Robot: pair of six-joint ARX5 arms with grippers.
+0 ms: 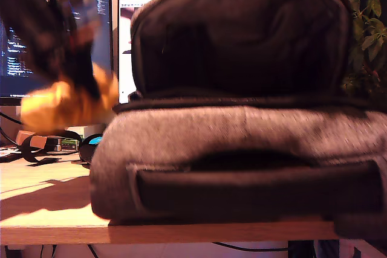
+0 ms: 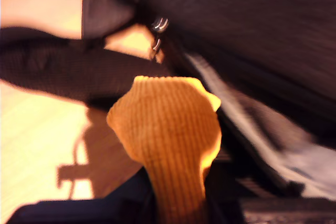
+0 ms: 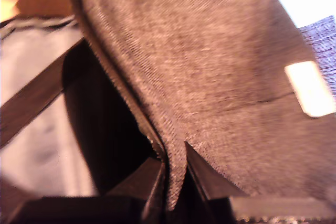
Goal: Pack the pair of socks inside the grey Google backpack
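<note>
The grey Google backpack lies on its side across the near edge of the wooden bench, filling the centre and right of the exterior view. Its padded grab handle faces the camera, low in the frame. Above the grey body, the flap stands lifted, showing its black lining and leaving the main compartment open along the dark zipper line.

My second tool is pinching the edge of that grey flap: in the second wrist view the woven fabric runs down between two dark fingers pressed against it from either side. A small pale rectangular tag sits on the grey cloth, and the dark hollow of the bag's inside opens beside the fold.

Further back, at the left of the exterior view, my first tool hangs above the bench, blurred, pressed together on the pair of socks. The yellow-orange bundle is in the air, clear of the bench, just beside the backpack's open side and not inside it. In the first wrist view the ribbed knit sticks out from between the dark jaws, with a black strap and metal zipper pulls of the bag just beyond it.

Behind everything, two lit monitors stand at the upper left of the exterior view, with a leafy plant at the upper right.
</note>
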